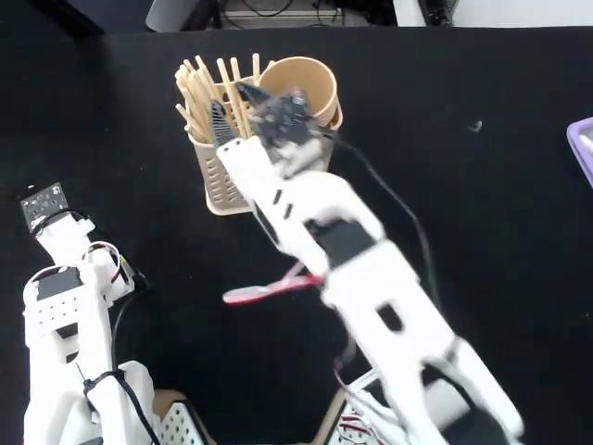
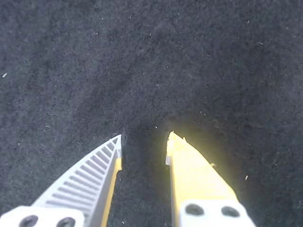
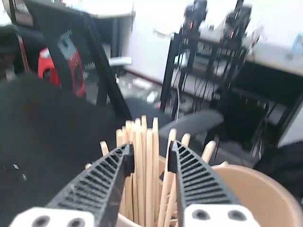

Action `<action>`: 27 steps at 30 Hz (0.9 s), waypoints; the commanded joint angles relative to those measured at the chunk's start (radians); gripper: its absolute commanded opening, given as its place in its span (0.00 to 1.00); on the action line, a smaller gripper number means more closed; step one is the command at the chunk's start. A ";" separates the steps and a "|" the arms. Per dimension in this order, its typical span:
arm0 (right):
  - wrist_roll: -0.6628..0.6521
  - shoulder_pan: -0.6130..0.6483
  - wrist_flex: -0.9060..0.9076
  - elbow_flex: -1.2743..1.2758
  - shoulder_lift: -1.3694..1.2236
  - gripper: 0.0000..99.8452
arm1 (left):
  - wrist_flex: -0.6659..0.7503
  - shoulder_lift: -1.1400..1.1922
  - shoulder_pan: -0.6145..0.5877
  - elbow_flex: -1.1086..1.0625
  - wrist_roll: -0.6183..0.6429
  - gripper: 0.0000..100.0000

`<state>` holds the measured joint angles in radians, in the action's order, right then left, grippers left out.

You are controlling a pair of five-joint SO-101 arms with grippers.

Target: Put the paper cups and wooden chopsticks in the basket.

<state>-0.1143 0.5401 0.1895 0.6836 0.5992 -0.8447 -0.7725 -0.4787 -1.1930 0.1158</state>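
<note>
A pale perforated basket (image 1: 220, 188) stands upright at the back middle of the black table. In it are a bundle of wooden chopsticks (image 1: 198, 91) and a tan paper cup (image 1: 304, 82), side by side. My right gripper (image 3: 149, 153) hovers just above the chopstick (image 3: 147, 142) tips, fingers slightly apart, with the cup's rim (image 3: 251, 187) beside it. From above, the right gripper (image 1: 230, 119) sits over the basket's mouth. My left gripper (image 2: 145, 137) is open over bare black cloth, holding nothing; its arm (image 1: 63, 287) stays at the near left.
A red and white slim cable sticks out from the right arm. A purple thing (image 1: 582, 139) shows at the right edge. The black cloth (image 1: 482, 213) spreads to the right of the basket.
</note>
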 commanded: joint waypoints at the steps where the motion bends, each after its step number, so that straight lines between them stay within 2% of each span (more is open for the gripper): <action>1: 0.003 -0.015 0.262 -0.038 0.394 0.09 | 0.011 -0.015 -0.001 0.007 -0.005 0.15; 3: 0.003 -0.014 0.359 -0.031 0.536 0.01 | 0.011 -0.015 -0.001 0.007 -0.005 0.10; 5: 0.003 -0.014 0.448 -0.025 0.656 0.02 | 0.017 -0.015 0.008 0.008 -0.032 0.04; 7: 0.003 -0.025 0.531 -0.002 0.760 0.01 | 0.017 -0.015 0.008 0.008 -0.086 0.03; 11: 0.003 -0.166 0.655 0.156 0.894 0.01 | 0.015 -0.017 -0.001 0.010 -0.063 0.03; 15: 0.003 -0.310 0.651 0.384 0.974 0.01 | 0.008 -0.075 0.002 -0.008 -0.066 0.03; 18: 0.003 -0.365 0.638 0.501 0.992 0.01 | 0.009 -0.206 0.022 -0.073 -0.068 0.03; 22: 0.012 -0.370 0.640 0.608 0.993 0.01 | 0.008 -0.448 0.130 -0.203 -0.072 0.03; 27: 0.012 -0.367 0.638 0.736 1.001 0.01 | -0.043 -0.784 0.236 -0.367 -0.166 0.03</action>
<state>-0.1158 0.1857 0.8385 1.3571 1.5750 -0.8462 -1.3019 -0.3191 -1.4860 0.0023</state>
